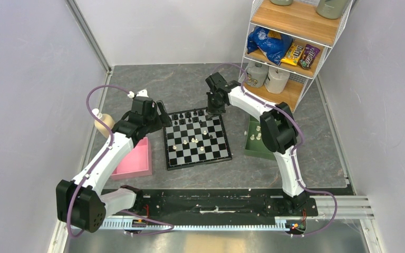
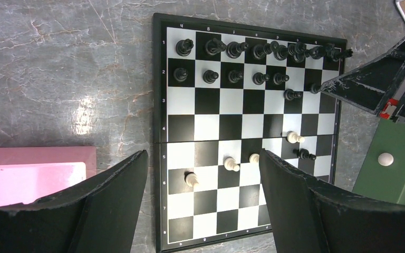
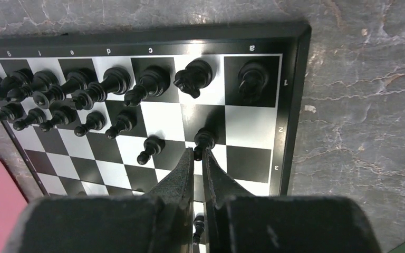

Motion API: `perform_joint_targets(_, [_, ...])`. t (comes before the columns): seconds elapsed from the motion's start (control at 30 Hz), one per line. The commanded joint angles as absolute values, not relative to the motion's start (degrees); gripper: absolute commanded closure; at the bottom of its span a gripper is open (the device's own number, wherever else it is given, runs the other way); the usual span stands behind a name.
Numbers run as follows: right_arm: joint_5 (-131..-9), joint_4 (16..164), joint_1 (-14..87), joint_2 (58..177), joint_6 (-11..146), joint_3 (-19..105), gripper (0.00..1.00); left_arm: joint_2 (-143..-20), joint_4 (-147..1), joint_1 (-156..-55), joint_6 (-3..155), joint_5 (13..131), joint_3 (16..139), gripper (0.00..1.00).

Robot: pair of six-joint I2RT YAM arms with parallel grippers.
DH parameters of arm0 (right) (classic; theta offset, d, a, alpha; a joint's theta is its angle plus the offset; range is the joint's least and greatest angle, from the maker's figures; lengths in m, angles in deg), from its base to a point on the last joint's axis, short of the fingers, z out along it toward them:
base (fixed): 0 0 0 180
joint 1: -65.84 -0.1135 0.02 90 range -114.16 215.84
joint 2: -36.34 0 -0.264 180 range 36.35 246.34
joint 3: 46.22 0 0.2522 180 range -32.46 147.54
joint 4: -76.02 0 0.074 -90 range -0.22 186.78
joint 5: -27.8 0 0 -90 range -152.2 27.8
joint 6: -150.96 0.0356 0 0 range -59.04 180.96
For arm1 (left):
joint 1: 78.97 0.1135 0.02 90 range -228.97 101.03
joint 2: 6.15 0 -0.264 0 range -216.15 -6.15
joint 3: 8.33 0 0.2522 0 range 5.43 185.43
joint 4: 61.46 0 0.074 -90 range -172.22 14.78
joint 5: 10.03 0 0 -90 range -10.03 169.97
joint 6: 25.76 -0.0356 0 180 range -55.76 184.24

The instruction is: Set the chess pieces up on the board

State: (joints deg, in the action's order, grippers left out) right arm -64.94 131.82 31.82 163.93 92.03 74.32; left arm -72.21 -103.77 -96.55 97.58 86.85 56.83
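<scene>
Two trays lie toward the near edge of the table (image 1: 190, 84): a pink tray (image 1: 137, 158) on the left side and a green tray (image 1: 251, 148) on the right, the green one with a few cream-white pieces (image 1: 256, 136) in it. Between them sits the board (image 1: 216, 150).

On the board's near half several white pieces (image 2: 231, 164) stand scattered, with one black piece (image 2: 305, 154) among them. The left gripper (image 2: 203, 154) hangs by the board's far left corner, fingers spread wide with nothing between them.

Along the board's far edge the black back row (image 3: 150, 84) is lined up. Five black pawns (image 2: 235, 76) stand in the row before it, and a sixth pawn (image 3: 150, 147) sits one square nearer.

The right gripper (image 3: 195, 153) is closed near the board's far right corner, its tips against a black pawn (image 3: 204, 138). Whether that pawn is pinched I cannot tell.
</scene>
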Motion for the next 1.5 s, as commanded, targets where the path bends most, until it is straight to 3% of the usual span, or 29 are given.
perform_joint_targets(0.0, [-64.9,130.04,32.53,164.97,92.05,76.52,0.9,-71.83,-102.02,-96.11,95.7,86.15,56.97,0.16])
perform_joint_targets(0.5, [-66.64,129.24,32.72,165.81,91.91,76.44,0.87,-72.17,-102.02,-96.02,95.88,86.2,56.77,0.16])
perform_joint_targets(0.77, [-67.03,129.39,32.71,163.68,90.65,77.07,0.69,-72.51,-101.77,-95.95,95.88,86.1,56.67,0.16])
perform_joint_targets(0.97, [-67.31,129.79,32.72,158.63,89.13,75.82,0.63,-72.78,-101.45,-95.93,95.79,85.6,56.85,0.17])
perform_joint_targets(1.47, [-67.83,130.41,27.8,161.67,89.72,78.0,0.64,-71.89,-101.67,-95.84,95.55,86.31,57.2,0.17])
